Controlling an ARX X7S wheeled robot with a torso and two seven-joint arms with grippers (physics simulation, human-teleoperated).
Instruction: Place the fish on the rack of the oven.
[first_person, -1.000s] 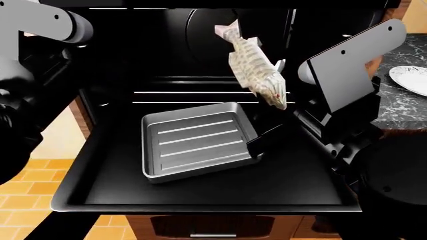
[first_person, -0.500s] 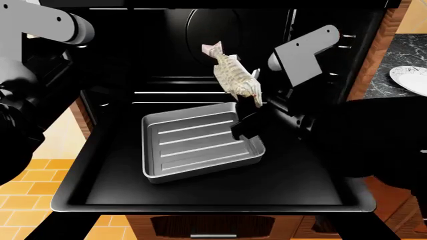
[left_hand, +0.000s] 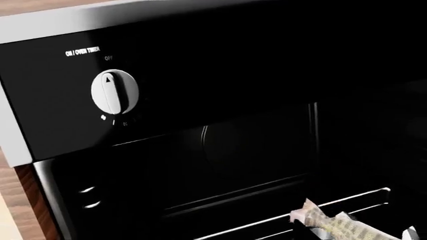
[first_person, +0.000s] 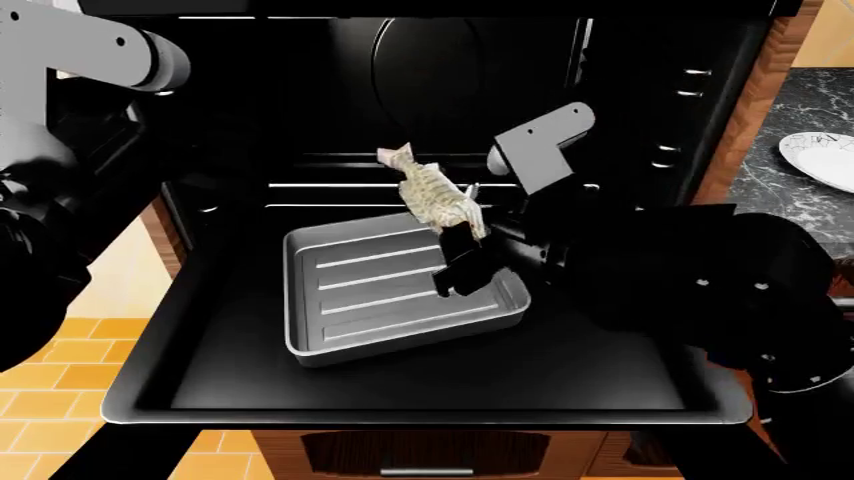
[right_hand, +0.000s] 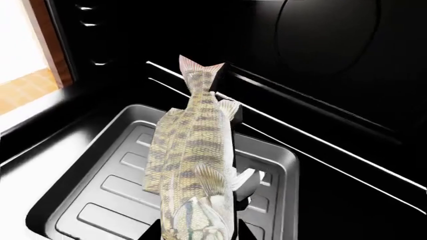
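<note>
My right gripper (first_person: 461, 262) clamps the fish (first_person: 431, 192), olive-tan and mottled, tail up, above the tray's (first_person: 320, 340) rear edge.

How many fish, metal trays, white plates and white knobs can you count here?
Fish: 1
Metal tray: 1
White plate: 1
White knob: 1
Total: 4
</note>
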